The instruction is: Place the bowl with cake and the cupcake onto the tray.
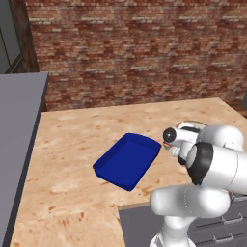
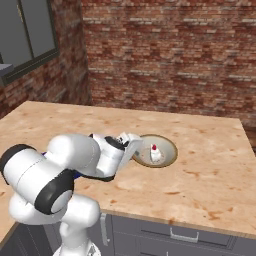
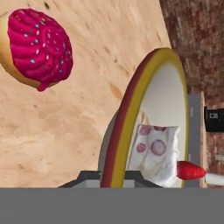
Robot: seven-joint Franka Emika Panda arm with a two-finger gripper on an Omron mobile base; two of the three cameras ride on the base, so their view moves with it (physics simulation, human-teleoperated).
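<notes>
Presently closed gripper [image 3: 112,177] clamped on brownish rim of the bowl with cake [image 2: 167,150], fingertips largely cut off at hand view's lower edge; bowl on the desk [image 2: 210,165], near side hidden behind the arm; the cupcake [image 3: 37,48] beside bowl on desk; the tray [image 1: 126,160] left of bowl, apart.

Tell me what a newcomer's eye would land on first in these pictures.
The deep-blue tray stands out first, alone in the middle of the pale wooden counter against the brick wall. Next comes the bowl with cake, right of the arm in the right base view, its rim pinched by the shut end effector. The hand view also shows the bright pink cupcake on the counter beside the bowl.
</notes>
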